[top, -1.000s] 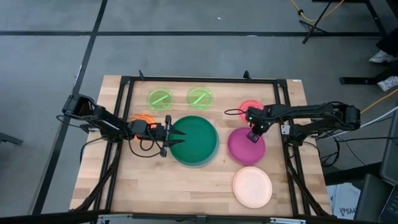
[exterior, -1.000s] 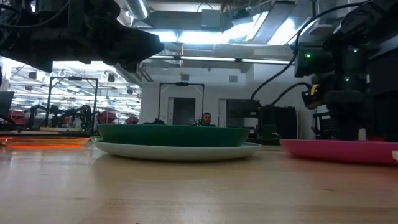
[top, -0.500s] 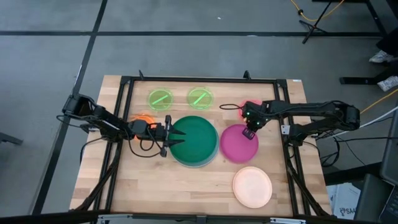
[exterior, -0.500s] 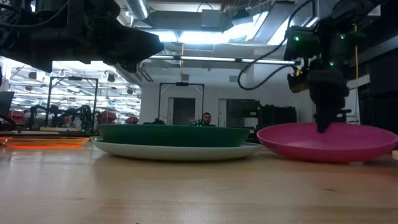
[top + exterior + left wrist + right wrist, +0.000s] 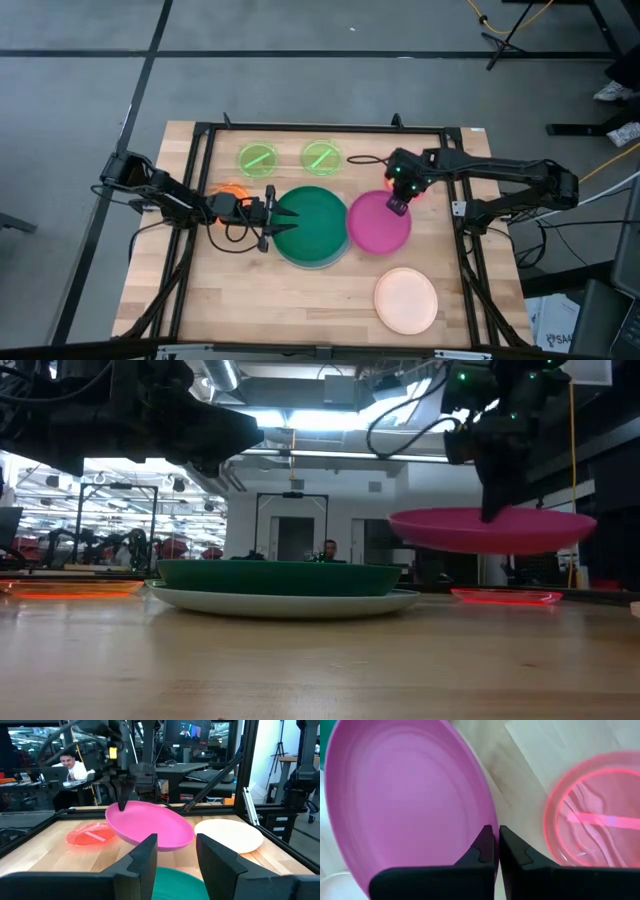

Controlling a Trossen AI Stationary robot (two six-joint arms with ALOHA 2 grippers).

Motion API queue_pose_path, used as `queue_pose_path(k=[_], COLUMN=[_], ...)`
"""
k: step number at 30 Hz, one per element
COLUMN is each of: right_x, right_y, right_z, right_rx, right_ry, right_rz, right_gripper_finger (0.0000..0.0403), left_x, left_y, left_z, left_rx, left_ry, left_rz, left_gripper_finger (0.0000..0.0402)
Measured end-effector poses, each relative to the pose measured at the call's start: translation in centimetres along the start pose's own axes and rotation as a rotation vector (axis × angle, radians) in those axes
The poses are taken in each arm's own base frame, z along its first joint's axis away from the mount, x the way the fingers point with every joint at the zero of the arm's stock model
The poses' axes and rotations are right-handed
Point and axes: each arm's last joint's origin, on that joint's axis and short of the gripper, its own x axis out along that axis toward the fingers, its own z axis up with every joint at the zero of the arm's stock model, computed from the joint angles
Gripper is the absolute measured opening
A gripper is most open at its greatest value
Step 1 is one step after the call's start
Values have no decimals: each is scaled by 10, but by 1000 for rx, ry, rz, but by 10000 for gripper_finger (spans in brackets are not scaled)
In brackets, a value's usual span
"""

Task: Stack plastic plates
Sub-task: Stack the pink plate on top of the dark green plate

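My right gripper (image 5: 397,207) is shut on the magenta plate (image 5: 379,222), which hangs in the air just right of the stack. The stack is the dark green plate (image 5: 312,225) resting in the light blue plate (image 5: 285,601). My left gripper (image 5: 267,220) is partly open and well above the table at the green plate's left rim, touching nothing. The orange plate (image 5: 230,188) lies partly under the left arm. Two neon green plates (image 5: 260,158) (image 5: 322,157) lie at the far side. The translucent pink plate (image 5: 597,820) lies flat under the right arm. The cream plate (image 5: 406,300) lies near the table's near right corner. My right gripper pinches the magenta plate's rim (image 5: 489,817) on its far right side, one finger (image 5: 481,847) inside the plate and one outside. The fingers point down from above. The plate is lifted clear of the table (image 5: 490,530), roughly level, its body reaching toward the green plate.
A black frame (image 5: 330,130) runs around the work area. Bare wood shows along the near edge, left of the cream plate. A person sits in the room beyond the table (image 5: 72,762).
My right gripper has risen and moved toward the table's left and far side, carrying the magenta plate. The plate lay flat on the table a second ago; it now hangs clear above it, close to the green plate's right rim. The pink plate is uncovered.
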Motion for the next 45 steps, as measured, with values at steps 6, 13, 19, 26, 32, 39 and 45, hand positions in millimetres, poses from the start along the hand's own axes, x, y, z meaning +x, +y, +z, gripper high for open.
queue_pose_path(k=[6,13,19,26,32,39,45], right_x=[-3,-3,16,46,70,93,115], right_y=[3,9,12,17,20,20,24], right_z=[9,26,44,67,81,91,93], right_rx=[1,-8,-18,-63,-56,-39,-34], right_ry=[-83,-239,-292,-356,-391,-413,-386], right_rz=[31,100,109,188,252,292,341], right_gripper_finger=[0,0,0,1,1,1,1], left_x=[0,0,0,0,0,0,0], left_y=[0,0,0,0,0,0,0], left_z=[0,0,0,0,0,1,1], left_rx=[1,2,2,1,1,1,0], left_ry=[0,0,-1,-4,-5,-6,-11], left_rz=[0,0,0,1,1,1,1], left_gripper_finger=[130,130,130,130,130,130,130])
